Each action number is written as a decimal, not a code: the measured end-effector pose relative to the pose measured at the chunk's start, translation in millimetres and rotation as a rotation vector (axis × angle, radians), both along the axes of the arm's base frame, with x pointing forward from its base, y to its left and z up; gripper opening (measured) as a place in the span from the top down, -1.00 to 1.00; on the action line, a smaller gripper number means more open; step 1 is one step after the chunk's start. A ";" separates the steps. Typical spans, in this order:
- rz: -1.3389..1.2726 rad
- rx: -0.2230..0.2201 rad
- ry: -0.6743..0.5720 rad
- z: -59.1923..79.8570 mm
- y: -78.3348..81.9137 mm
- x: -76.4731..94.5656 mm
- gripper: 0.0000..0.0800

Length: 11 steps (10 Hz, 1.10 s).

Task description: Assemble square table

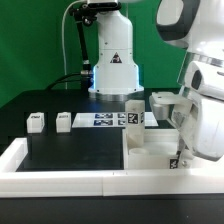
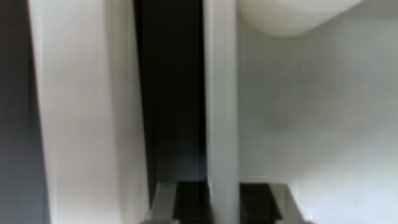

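Observation:
The white square table slab [image 1: 150,150] lies at the exterior view's right, against the front rim. A white leg [image 1: 134,114] stands upright on its far left corner. Two loose tagged legs [image 1: 36,122] [image 1: 64,121] sit on the black surface at the left. My arm [image 1: 202,125] bends down over the slab's right side and hides most of the jaws in that view. In the wrist view my gripper [image 2: 222,207] is shut on a thin upright white wall [image 2: 221,100] of the slab, with a dark finger [image 2: 178,208] on each side. A rounded white part [image 2: 320,15] shows beyond.
The marker board [image 1: 105,120] lies flat behind the slab, near the robot's base [image 1: 112,70]. A long white rim [image 1: 60,180] borders the front of the black surface, with a raised end at the left [image 1: 12,150].

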<state>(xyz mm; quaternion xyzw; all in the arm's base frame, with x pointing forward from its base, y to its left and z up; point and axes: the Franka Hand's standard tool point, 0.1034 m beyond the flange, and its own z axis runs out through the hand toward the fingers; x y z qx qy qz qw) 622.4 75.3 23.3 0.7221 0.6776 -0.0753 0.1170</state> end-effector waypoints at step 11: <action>-0.037 -0.043 0.109 -8.8 -9.9 -22.5 -0.57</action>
